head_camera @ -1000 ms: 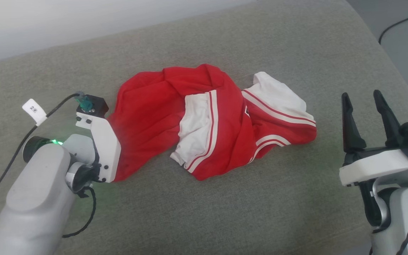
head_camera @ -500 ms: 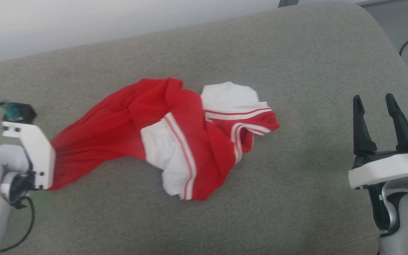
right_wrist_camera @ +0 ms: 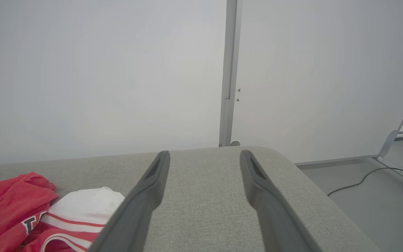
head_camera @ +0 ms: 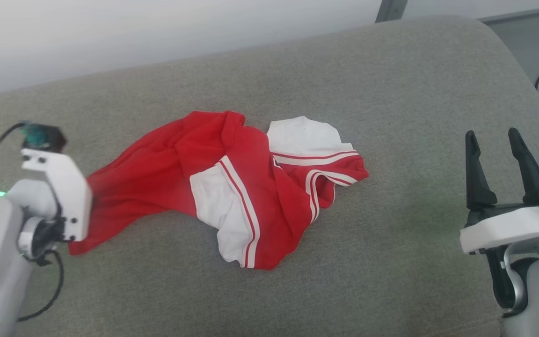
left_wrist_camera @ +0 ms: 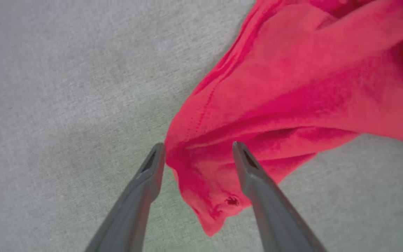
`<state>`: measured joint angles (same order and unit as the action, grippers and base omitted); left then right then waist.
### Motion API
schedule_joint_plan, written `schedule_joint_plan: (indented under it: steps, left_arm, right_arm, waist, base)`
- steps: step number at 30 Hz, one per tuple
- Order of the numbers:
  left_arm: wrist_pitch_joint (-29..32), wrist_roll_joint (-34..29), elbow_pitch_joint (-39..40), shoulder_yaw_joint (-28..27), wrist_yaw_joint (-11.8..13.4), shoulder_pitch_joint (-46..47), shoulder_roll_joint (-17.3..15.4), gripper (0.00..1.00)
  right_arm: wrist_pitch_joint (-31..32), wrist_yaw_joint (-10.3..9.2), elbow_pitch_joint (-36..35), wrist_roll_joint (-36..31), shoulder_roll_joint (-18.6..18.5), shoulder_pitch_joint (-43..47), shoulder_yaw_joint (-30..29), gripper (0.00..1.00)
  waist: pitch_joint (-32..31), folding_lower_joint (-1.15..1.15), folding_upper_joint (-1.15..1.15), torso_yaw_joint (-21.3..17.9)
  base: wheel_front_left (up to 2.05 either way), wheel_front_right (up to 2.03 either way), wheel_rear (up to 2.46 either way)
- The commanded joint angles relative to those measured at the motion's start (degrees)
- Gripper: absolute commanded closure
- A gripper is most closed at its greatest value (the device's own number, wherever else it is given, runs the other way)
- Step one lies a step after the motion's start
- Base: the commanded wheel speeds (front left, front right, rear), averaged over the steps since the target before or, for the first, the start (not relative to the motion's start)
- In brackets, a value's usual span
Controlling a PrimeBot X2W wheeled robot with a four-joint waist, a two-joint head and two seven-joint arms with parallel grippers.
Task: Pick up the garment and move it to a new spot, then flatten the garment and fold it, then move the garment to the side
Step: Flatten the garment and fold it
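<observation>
Garment [head_camera: 232, 187] is seen crumpled at centre of grey cushion [head_camera: 391, 262]; its hem corner is straddled, not pinched, by L gripper [left_wrist_camera: 197, 147], jaws spread; R gripper [head_camera: 491, 140] is held spread, empty, near cushion's right edge; relocation judged approx. done; flattening, folding, side-move left.

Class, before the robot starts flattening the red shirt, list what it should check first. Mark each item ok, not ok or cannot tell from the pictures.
1. Left pincer open: ok; a corner of the garment lies between its spread fingers, unclamped.
2. Right pincer open and empty: ok.
3. Garment lying flat: not ok; it is crumpled, with sleeves folded over.
4. Garment wholly on the grey cushion: ok.
5. Which face is up: cannot tell; folds hide most of the print.
</observation>
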<state>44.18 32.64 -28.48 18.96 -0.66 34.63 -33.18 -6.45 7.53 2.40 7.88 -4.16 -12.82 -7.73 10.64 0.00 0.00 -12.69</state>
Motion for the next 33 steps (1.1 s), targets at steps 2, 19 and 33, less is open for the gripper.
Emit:
schedule_joint_plan:
  steps: [2,19,33]
  left_arm:
    - [2.84,-1.24,3.95,1.39,1.25,1.1,0.0,0.0]
    - [16.1,3.27,27.76,6.64,5.27,-3.45,6.04,0.0]
    - [6.97,0.91,17.26,7.14,1.03,-1.06,5.3,0.0]
  right_arm:
    - [0.35,-0.08,-0.38,-0.24,-0.04,0.68,-0.26,0.0]
    - [-0.72,-0.08,0.51,0.42,0.6,-1.57,1.66,0.0]
    - [-2.79,-0.08,3.06,1.38,1.17,-2.8,1.75,0.0]
  waist:
    - [-0.4,0.0,0.0,0.33]
    - [1.2,0.0,0.0,-3.54]
    - [3.62,0.0,0.0,-7.34]
  base:
    - [0.0,0.0,0.0]
    - [0.0,0.0,0.0]
    - [0.0,0.0,0.0]
